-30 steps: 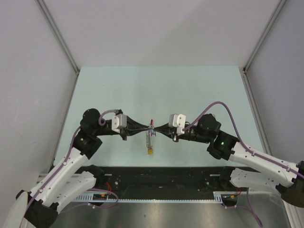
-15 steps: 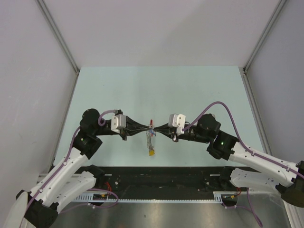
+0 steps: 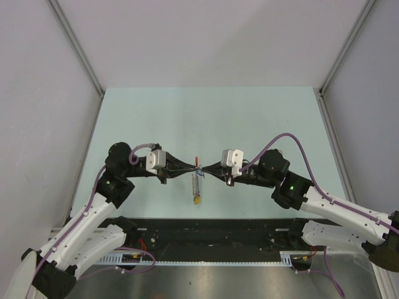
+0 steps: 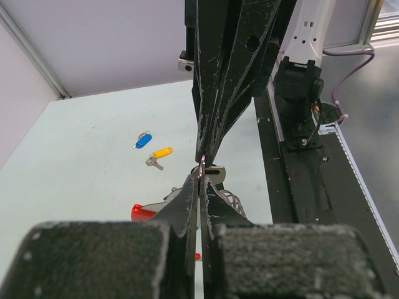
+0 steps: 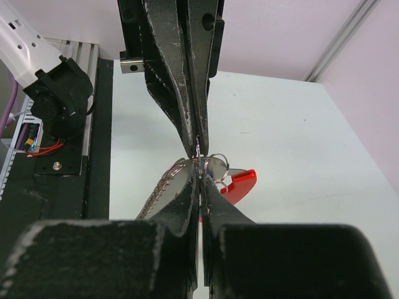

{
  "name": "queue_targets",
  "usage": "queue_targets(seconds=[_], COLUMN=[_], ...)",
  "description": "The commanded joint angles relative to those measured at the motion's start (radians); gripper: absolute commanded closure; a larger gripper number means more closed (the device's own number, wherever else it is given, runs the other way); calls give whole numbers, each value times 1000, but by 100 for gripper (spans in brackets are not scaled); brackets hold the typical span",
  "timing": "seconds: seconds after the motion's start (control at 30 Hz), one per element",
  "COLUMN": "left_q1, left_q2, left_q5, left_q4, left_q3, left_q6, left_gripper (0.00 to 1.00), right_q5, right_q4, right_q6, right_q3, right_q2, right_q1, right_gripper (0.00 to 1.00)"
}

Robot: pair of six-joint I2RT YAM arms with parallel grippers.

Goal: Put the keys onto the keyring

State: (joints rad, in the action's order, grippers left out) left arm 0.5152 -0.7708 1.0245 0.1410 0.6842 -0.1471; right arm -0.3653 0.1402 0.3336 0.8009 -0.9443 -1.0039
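Observation:
The keyring (image 3: 198, 169) hangs in the air between my two grippers, which meet tip to tip. Its red curved section shows in the left wrist view (image 4: 143, 213) and in the right wrist view (image 5: 240, 184), with small wire rings (image 5: 216, 166) beside it. My left gripper (image 4: 201, 177) is shut on a thin ring of it. My right gripper (image 5: 199, 163) is shut on it from the other side. A blue-tagged key (image 4: 143, 141) lies on the table below. A black-tagged key does not show.
A yellow-tagged key (image 4: 161, 152) lies next to the blue one. A coiled chain (image 3: 196, 184) hangs from the keyring toward the near edge, with a yellow piece (image 3: 197, 200) at its end. The black base rail (image 3: 206, 227) runs along the near edge.

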Motion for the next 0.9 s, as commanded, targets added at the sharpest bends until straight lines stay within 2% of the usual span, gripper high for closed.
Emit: queue_targets(seconds=[0.0, 0.4, 0.87], left_q1=[5, 3, 3], left_q2=[4, 19, 13], left_q5=[13, -26, -4], left_q4=[48, 55, 65], left_q3=[8, -2, -2], left_q6=[18, 17, 26], left_gripper=[100, 100, 100], right_q5=[-7, 8, 25], right_q4=[45, 33, 38], right_q6=[-4, 1, -1], right_q3=[37, 35, 37], right_q2=[16, 30, 26], right_q1=[-4, -4, -9], right_gripper=[100, 100, 100])
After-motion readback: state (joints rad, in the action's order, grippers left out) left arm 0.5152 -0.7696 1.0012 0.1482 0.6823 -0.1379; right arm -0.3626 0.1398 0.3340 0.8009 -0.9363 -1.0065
